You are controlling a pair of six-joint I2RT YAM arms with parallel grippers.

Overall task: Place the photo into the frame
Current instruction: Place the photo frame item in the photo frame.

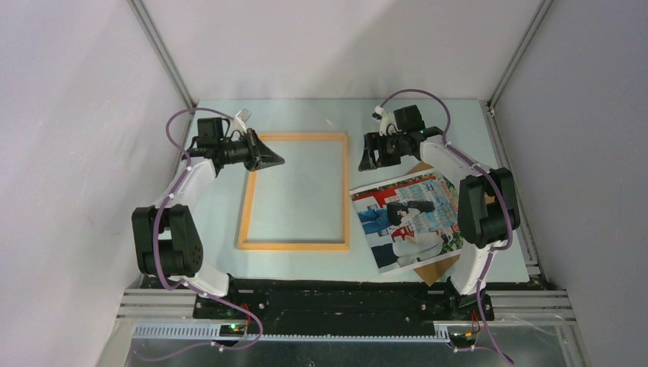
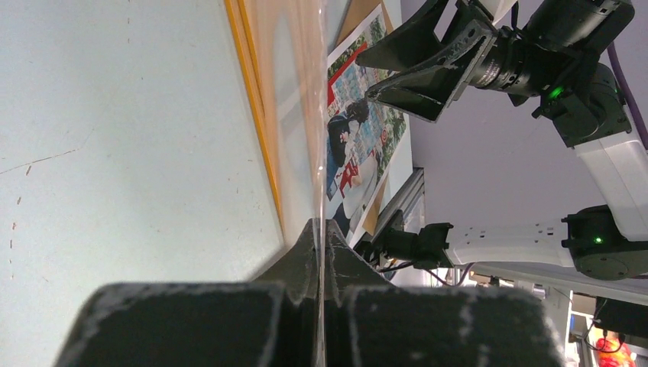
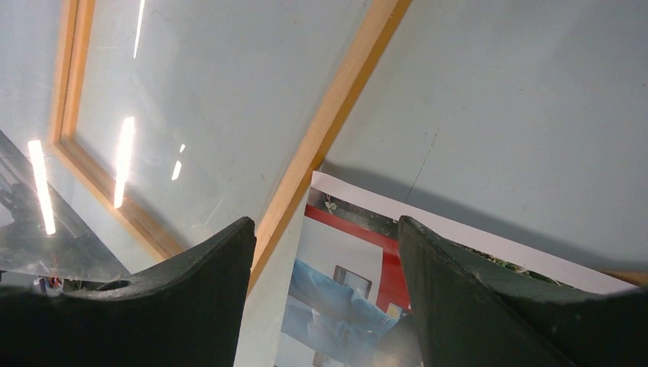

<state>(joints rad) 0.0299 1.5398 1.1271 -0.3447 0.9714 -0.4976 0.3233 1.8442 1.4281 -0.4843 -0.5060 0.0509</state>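
Observation:
The light-orange wooden frame (image 1: pixel 294 245) lies flat at mid-table. The photo (image 1: pixel 409 218) lies to its right, tilted, on a brown backing board (image 1: pixel 432 271). My left gripper (image 1: pixel 269 159) is at the frame's far left corner, shut on the edge of a clear pane (image 2: pixel 321 153) that runs edge-on between its fingers (image 2: pixel 321 229). The pane (image 3: pixel 153 115) spreads over the frame (image 3: pixel 344 99) and shows light streaks. My right gripper (image 1: pixel 368 153) is open and empty above the frame's far right corner. The photo's corner (image 3: pixel 351 260) shows between the right gripper's fingertips (image 3: pixel 325 223).
Grey enclosure walls and aluminium posts (image 1: pixel 164 53) stand close round the table. A metal rail (image 1: pixel 527 237) runs along the right edge. In the left wrist view the right gripper (image 2: pixel 413 76) hangs over the photo (image 2: pixel 355 130), past the frame's rail (image 2: pixel 256 99).

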